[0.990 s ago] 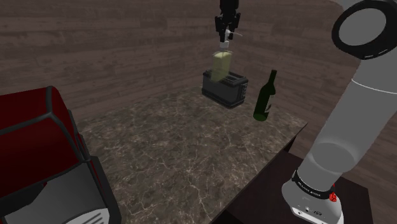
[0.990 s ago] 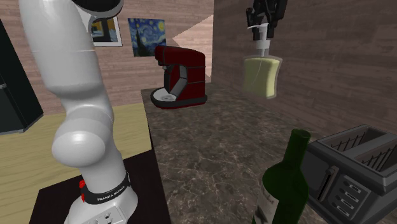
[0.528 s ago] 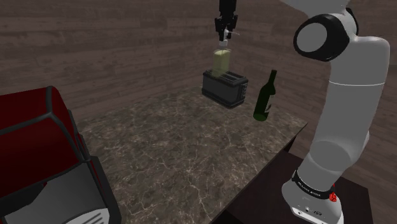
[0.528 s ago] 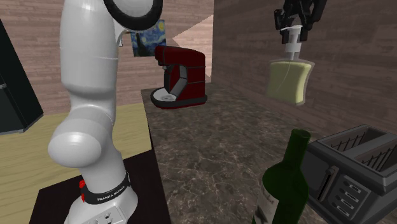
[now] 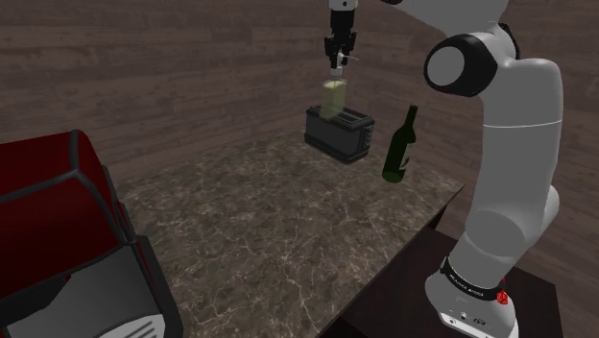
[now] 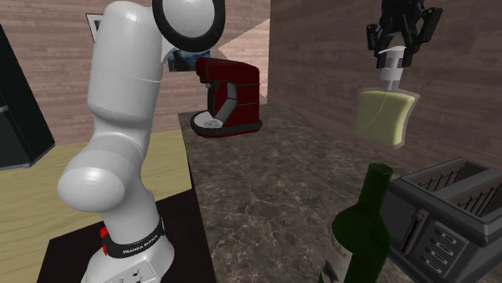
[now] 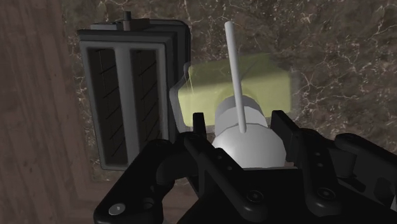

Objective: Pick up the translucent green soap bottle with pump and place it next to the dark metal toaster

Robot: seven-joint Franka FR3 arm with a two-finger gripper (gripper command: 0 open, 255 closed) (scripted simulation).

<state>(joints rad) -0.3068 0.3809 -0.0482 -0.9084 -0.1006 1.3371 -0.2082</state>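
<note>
My gripper (image 5: 338, 58) is shut on the white pump of a translucent yellow-green soap bottle (image 5: 334, 97), which hangs upright in the air. In the second exterior view the gripper (image 6: 397, 47) holds the bottle (image 6: 387, 116) high above the marble counter, up and left of the dark toaster (image 6: 450, 211). Looking down past the gripper (image 7: 240, 124), the bottle's body (image 7: 261, 77) hangs over the counter right beside the two-slot toaster (image 7: 127, 95), its edge just overlapping the toaster's side. The toaster (image 5: 339, 132) stands at the counter's far end near the wall.
A dark green wine bottle (image 5: 400, 146) stands upright next to the toaster, nearer the stand (image 6: 360, 233). A red coffee machine (image 5: 67, 240) fills the counter's near left corner (image 6: 229, 96). Brown marble counter (image 5: 278, 230) lies between them. Wooden walls close the back.
The gripper has carried the soap bottle farther out toward the toaster, rightward and slightly lower in the second exterior view. The arm has stretched out and swung with it.
</note>
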